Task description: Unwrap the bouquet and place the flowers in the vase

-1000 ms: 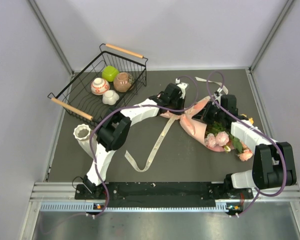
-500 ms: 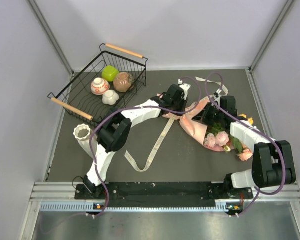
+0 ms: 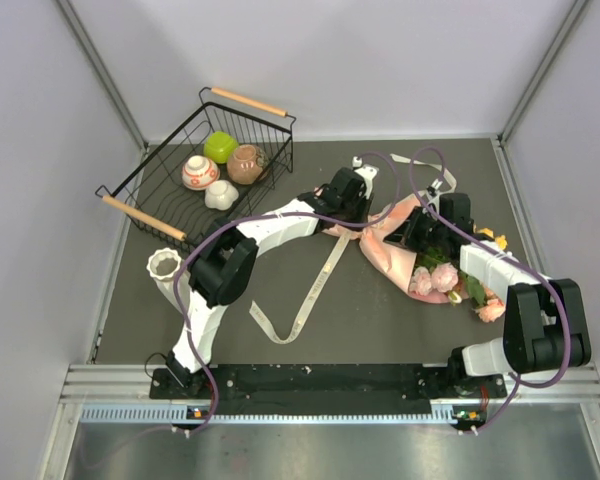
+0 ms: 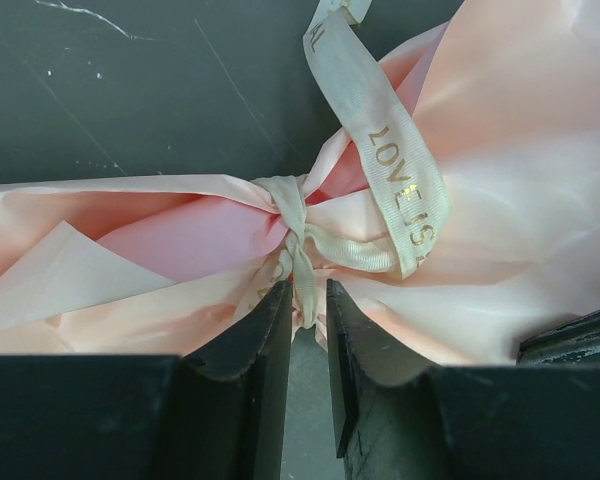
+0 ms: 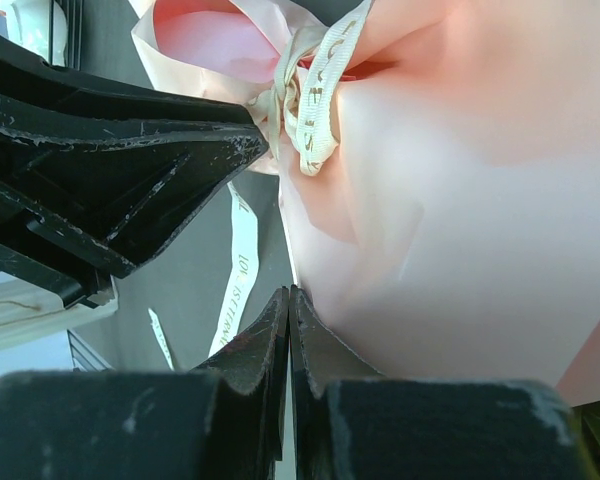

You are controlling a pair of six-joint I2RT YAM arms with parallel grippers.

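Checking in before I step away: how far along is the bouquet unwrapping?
Done: the ribbon tail lies loose across the table. In hand: the left gripper straddles the knot, still tied around the pink paper. Left: paper off, flowers into the empty vase.

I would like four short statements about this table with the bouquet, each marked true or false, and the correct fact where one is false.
1. The ribbon is knotted around the pink paper. True.
2. The vase stands inside the basket. False: it is on the table, outside the basket.
3. The right gripper is shut. True.
4. The flowers are in the vase. False: they lie in the paper on the table.
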